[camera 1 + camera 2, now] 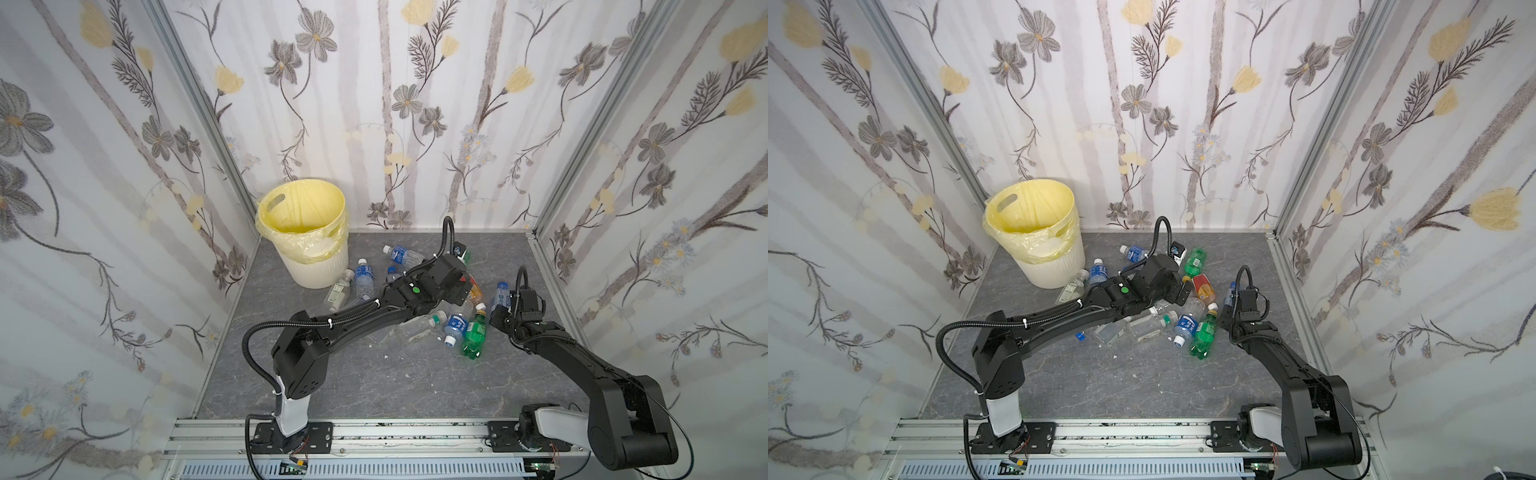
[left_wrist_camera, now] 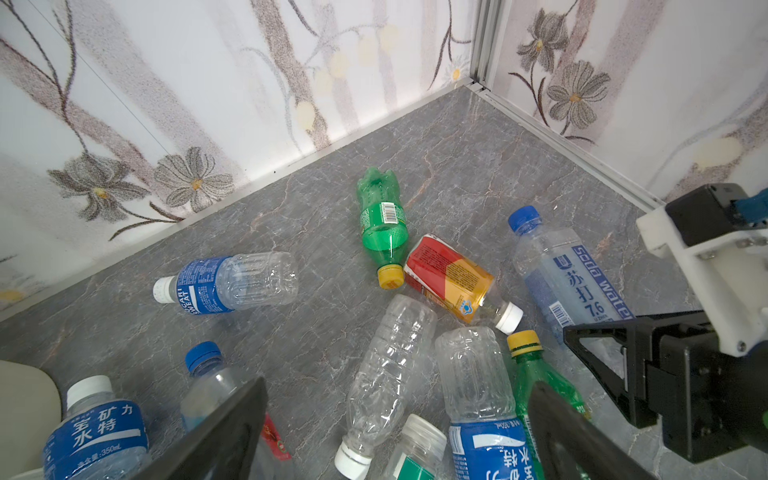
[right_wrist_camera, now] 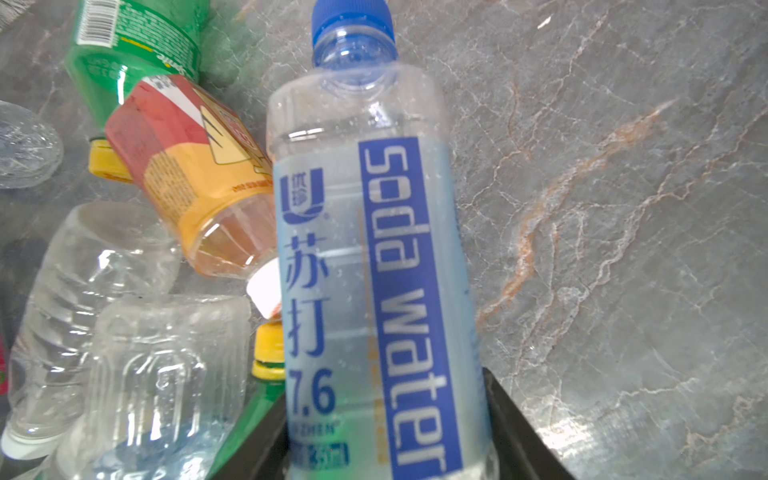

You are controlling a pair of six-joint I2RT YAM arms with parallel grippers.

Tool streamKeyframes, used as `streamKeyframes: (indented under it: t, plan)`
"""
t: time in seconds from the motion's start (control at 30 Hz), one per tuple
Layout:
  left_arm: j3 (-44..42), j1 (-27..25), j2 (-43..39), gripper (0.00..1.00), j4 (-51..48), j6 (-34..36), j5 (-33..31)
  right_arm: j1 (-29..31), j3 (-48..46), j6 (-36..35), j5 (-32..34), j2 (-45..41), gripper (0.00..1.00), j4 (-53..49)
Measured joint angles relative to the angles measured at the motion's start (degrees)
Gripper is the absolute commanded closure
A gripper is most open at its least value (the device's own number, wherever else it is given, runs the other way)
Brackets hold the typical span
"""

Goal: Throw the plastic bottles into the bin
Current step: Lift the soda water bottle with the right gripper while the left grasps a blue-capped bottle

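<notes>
Left arm (image 1: 353, 320) lay stretched across the middle, left gripper (image 2: 399, 384) spread wide and empty above the plastic bottles (image 1: 455, 324). Right arm (image 1: 582, 357) was bent low; right gripper (image 3: 386, 395) clamped the soda-water bottle (image 3: 365, 249). Bin (image 1: 316, 270) stood far left, beside the pile.

Lighting bright, even, diffuse; shadows soft. Both top views bow at the edges. Soda water bottle (image 3: 374, 291), near the lens, clearly legible.

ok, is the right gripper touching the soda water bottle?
Touching. The right wrist view shows the soda water bottle wedged between the dark fingers of the right gripper, both pressed against its sides.
</notes>
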Motion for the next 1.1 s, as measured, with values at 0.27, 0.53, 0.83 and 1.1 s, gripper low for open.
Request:
streamKeyframes:
  t: [0.27,0.53,0.83,1.1]
  plan:
    - [1.11,1.81,-0.02,0.0,0.07,-0.07,-6.1,1.64,3.5,-0.59,-1.46,-6.03,0.48,-2.05]
    - [1.03,1.7,-0.83,0.0,0.35,2.82,-8.68,7.82,7.76,-1.4,-1.81,-9.09,0.49,-1.95]
    - [3.45,2.29,-1.33,0.0,-1.05,1.27,-6.78,17.05,13.44,-2.05,0.57,-6.97,0.5,0.7]
    - [6.05,9.66,-5.25,0.0,-1.77,-9.81,3.23,23.26,17.99,-2.91,3.23,-3.56,0.51,2.54]
